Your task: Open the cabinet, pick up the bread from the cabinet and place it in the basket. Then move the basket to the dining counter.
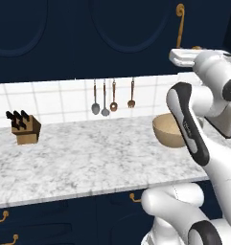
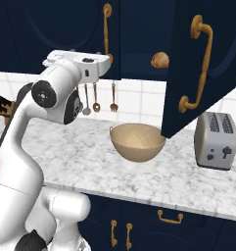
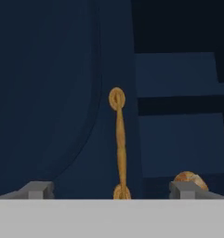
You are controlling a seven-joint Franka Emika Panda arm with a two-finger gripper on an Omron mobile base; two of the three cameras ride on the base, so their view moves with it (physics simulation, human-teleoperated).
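The end effector [image 3: 108, 189] stood spread, empty. The bread [image 2: 159, 60] sat inside the open cabinet [image 2: 202, 68], at the basket's [image 2: 137, 142] twelve o'clock; probably light, soft, best pinched gently across its middle.

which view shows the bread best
The right base view: the bread sits on the shelf of the open cabinet, a golden-brown bun beside the door edge. The hand view catches just its top, low behind a fingertip of the hand. In the left base view I can't make it out.
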